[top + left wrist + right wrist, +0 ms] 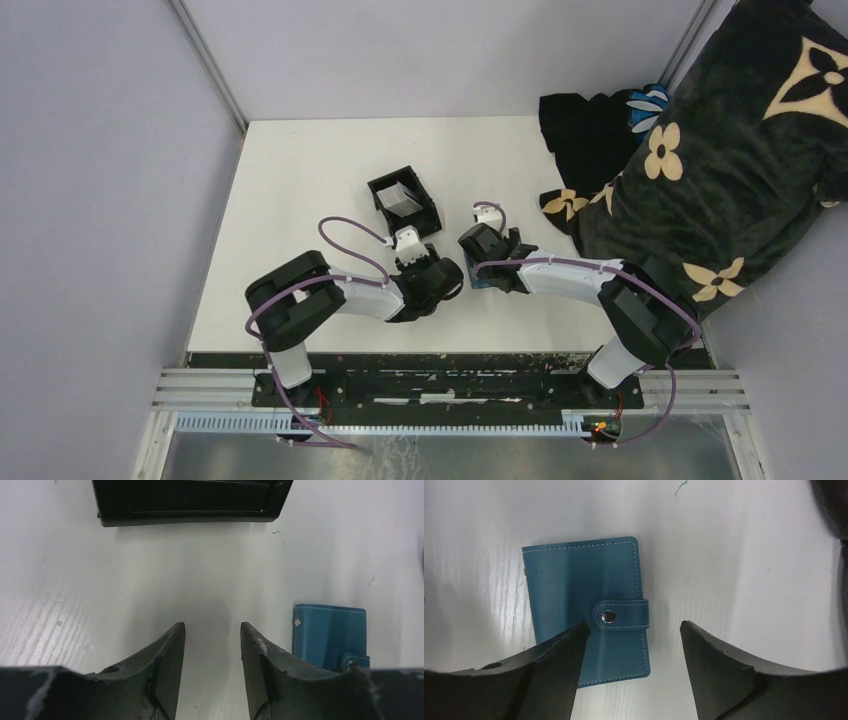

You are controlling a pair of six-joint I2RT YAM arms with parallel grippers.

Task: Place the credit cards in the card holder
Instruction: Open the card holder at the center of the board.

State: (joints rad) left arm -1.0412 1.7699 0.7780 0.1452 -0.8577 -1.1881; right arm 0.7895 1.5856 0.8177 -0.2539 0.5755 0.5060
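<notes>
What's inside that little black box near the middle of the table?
Pale grey cards lie tilted inside the black box. How many there are is unclear, since they overlap, and the bottom of the box beneath them is covered.

Pale grey walls (pixel 100 150) enclose a white table (pixel 300 190), a black flower-patterned blanket (pixel 740 150) heaped at its right.
</notes>
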